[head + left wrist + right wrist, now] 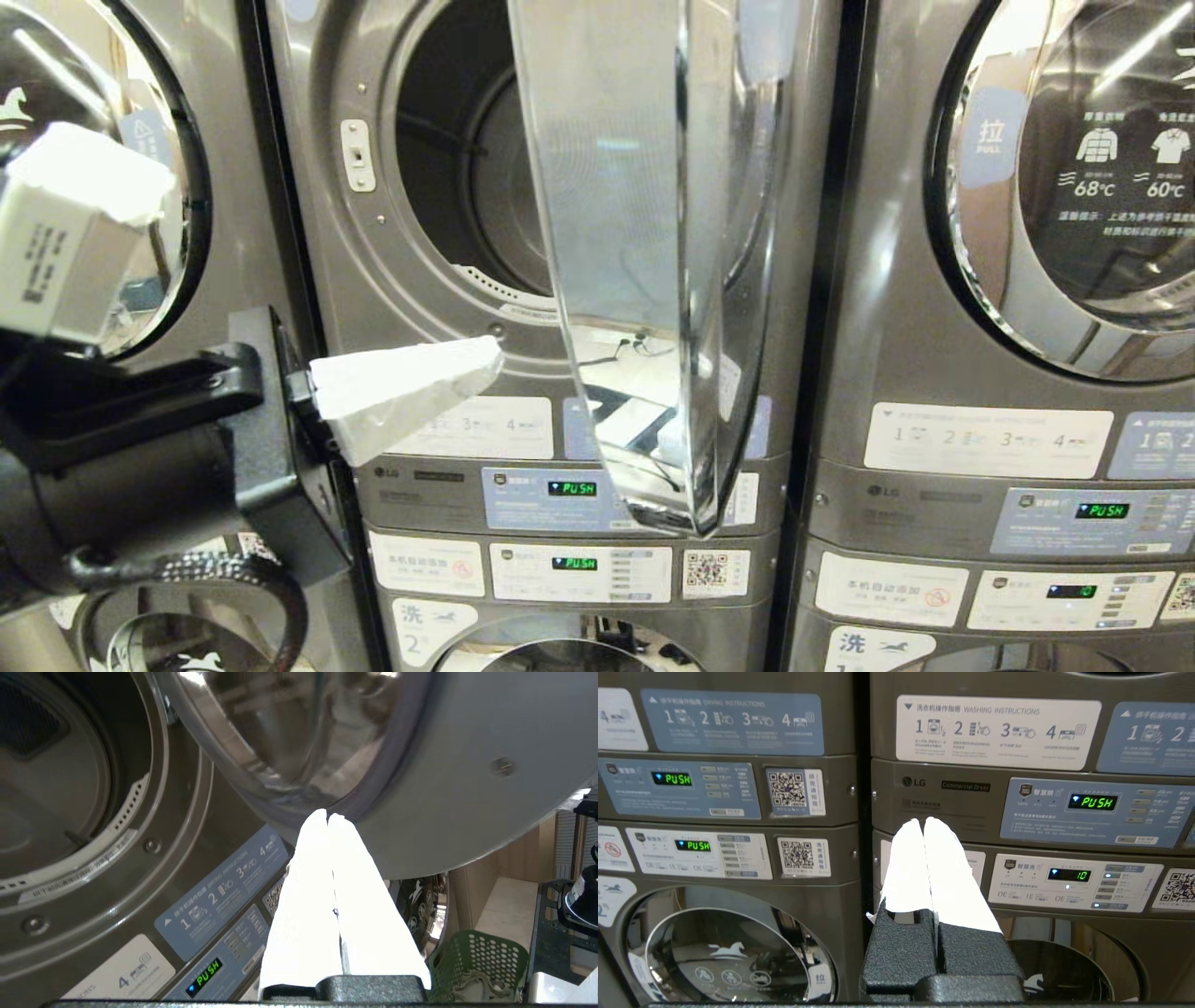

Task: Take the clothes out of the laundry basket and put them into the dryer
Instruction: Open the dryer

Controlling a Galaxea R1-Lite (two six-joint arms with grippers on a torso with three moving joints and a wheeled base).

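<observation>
So the biggest thing in front of me is the dryer [448, 308], the middle upper machine in a wall of stacked grey units. Its drum [467, 159] is wide open and dark inside, and I can't spot any clothes in it from here. The dryer door [653, 261] is swung out toward me, seen nearly edge-on, so it covers the right part of the opening and hangs down past the control panel [551, 495], which reads PUSH in green.

My left gripper [490, 359] sits just below the dryer's opening, at its lower left rim, white-wrapped fingers pressed together with nothing between them. In the left wrist view the tips [327, 817] sit right by the bottom edge of the open door; can't tell if they actually touch it.

My right gripper [923, 823] is lower than the dryer, pointing at the panels of the neighbouring stack, fingers closed tight and empty too.

The laundry basket [476, 961], a green perforated one, only shows in the left wrist view, down past the dryer door. Can't make out any clothes in it.
</observation>
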